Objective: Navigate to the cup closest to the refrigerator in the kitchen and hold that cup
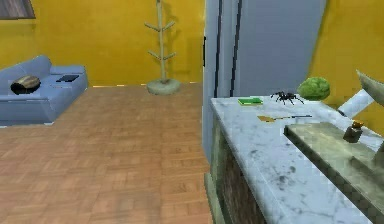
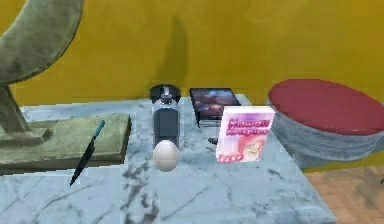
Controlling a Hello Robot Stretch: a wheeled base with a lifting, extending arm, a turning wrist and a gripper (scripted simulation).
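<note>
A tall grey refrigerator [image 1: 262, 45] stands at the far end of a marble counter [image 1: 260, 150] on the forward view's right. On that counter lie a green flat thing [image 1: 251, 100], a black spider-like thing [image 1: 287, 97], a round green thing [image 1: 315, 88] and a yellow spatula with a dark handle. A small brown and dark thing [image 1: 353, 131] stands by the sink [image 1: 340, 150]. In the arm side view a dark upright cylinder [image 2: 165, 120] stands on the marble counter [image 2: 250, 190] with an egg-like white thing [image 2: 167, 155] in front of it.
A curved faucet [image 2: 35, 60] and sink edge [image 2: 60, 145] with a dark pen-like thing [image 2: 88, 150] lie at the arm side view's left. A pink box [image 2: 245, 135], a dark box [image 2: 213, 103] and a red-topped round thing [image 2: 325, 115] sit rightward. Wood floor [image 1: 110, 150], blue sofa [image 1: 40, 90] and a pale stand [image 1: 162, 55] lie ahead.
</note>
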